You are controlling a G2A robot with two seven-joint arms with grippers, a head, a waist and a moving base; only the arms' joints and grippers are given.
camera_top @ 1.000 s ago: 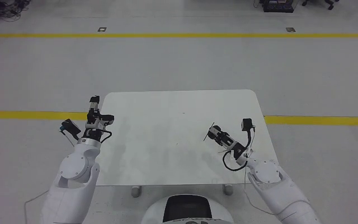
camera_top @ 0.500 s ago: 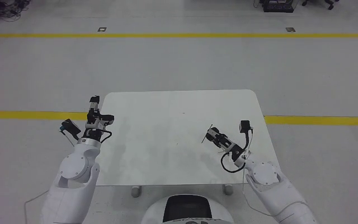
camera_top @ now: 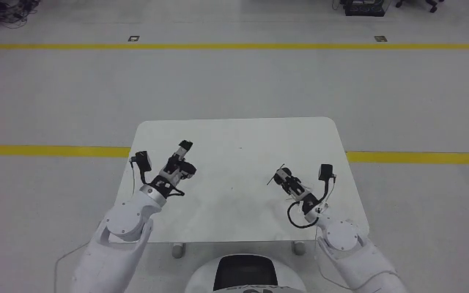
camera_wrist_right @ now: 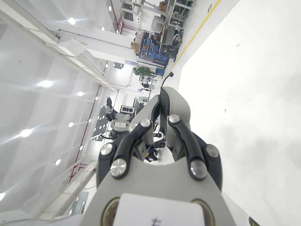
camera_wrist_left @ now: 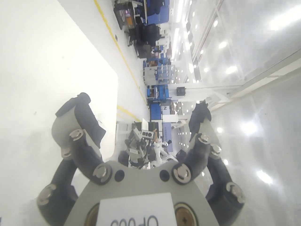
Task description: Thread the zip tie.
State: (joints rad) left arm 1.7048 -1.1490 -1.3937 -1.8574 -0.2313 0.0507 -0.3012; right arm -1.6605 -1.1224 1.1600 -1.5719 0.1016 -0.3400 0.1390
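Zip tie [camera_wrist_right: 166,78]: a thin black strip. I see its tip poking out past the right gripper [camera_wrist_right: 162,95], above the right half of the table [camera_top: 234,139].
Right fingers [camera_wrist_right: 175,102]: pressed together, pinching the zip tie between them.
Left side: I have the left gripper [camera_wrist_left: 142,104] over the left part of the table, well apart from the right gripper.
Left fingers [camera_wrist_left: 81,114]: spread wide, with open space between them.
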